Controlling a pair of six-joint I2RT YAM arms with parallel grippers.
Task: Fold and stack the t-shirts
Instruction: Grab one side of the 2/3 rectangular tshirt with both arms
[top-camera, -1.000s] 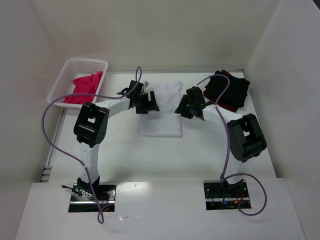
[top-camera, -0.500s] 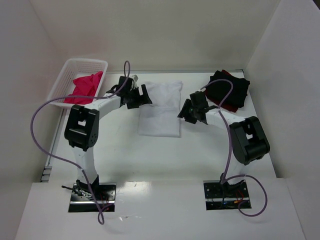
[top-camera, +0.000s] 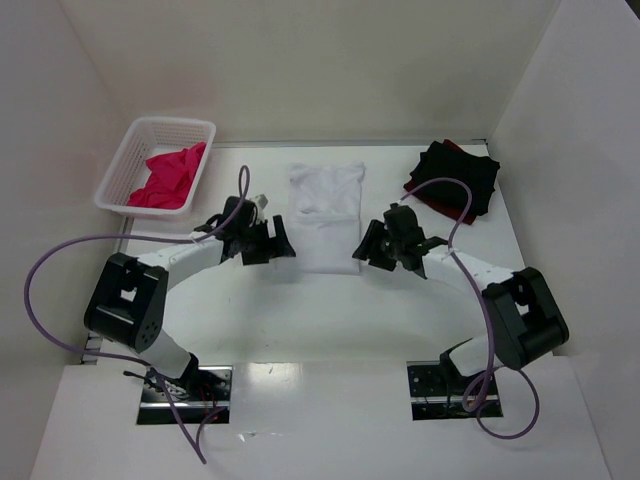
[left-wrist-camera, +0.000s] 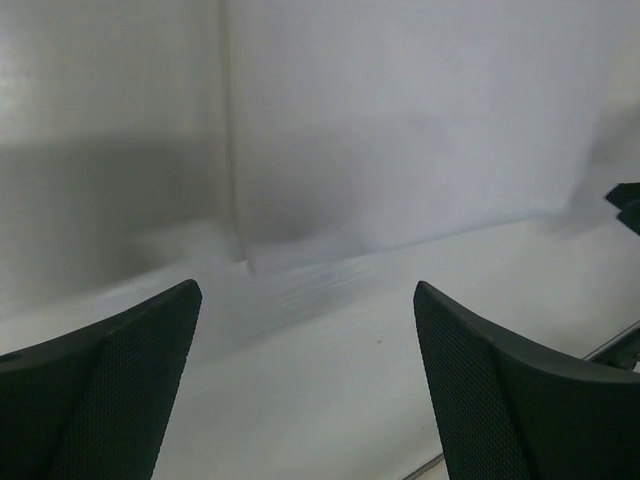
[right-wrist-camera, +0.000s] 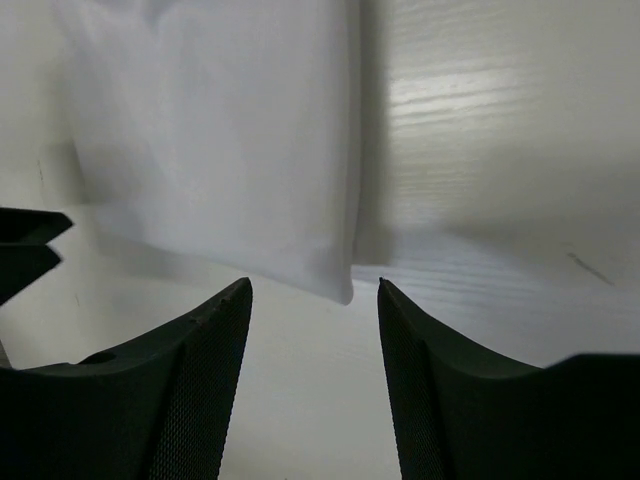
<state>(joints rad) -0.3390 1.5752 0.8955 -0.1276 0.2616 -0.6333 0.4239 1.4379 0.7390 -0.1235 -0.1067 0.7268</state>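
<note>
Now the white t-shirt (top-camera: 325, 210) lies flat on the worktop (top-camera: 330, 310). The left claw (top-camera: 272, 243) and right claw (top-camera: 362, 252) sit wide and empty beside its near corners, likely ready to fold it.

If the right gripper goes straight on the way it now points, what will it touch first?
Most likely the white t-shirt. The right gripper is open, and the shirt's near corner lies just ahead of it on the table. Its height above the cloth is unclear.
</note>
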